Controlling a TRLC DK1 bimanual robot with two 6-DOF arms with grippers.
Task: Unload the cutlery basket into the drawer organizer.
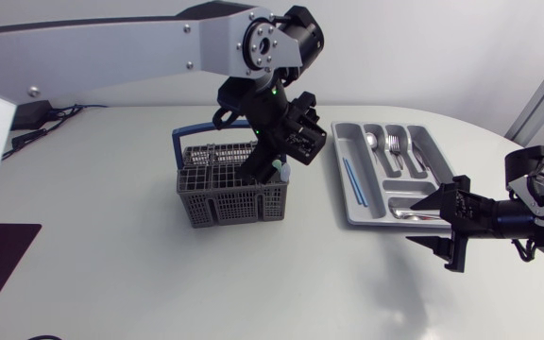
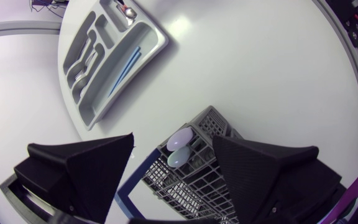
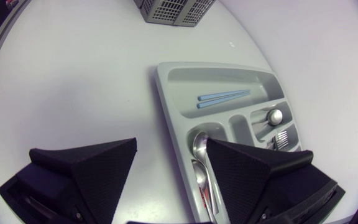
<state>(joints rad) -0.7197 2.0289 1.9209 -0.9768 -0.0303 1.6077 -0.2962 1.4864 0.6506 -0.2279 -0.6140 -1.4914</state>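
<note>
Grey basket [image 1: 229,194] under left gripper [image 2: 173,138] — fingers apart; right gripper [image 3: 171,142], fingers spread too — over the organizer [image 3: 161,81] edge.

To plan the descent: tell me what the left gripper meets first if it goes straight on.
Probably the two pale spoons standing in the cutlery basket, directly between the open jaws of the left gripper; depth is hard to judge.

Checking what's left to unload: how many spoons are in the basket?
2. One pale spoon and another beside it stand bowl-up at the side of the basket nearest the organizer. More could be hidden deeper inside.
</note>
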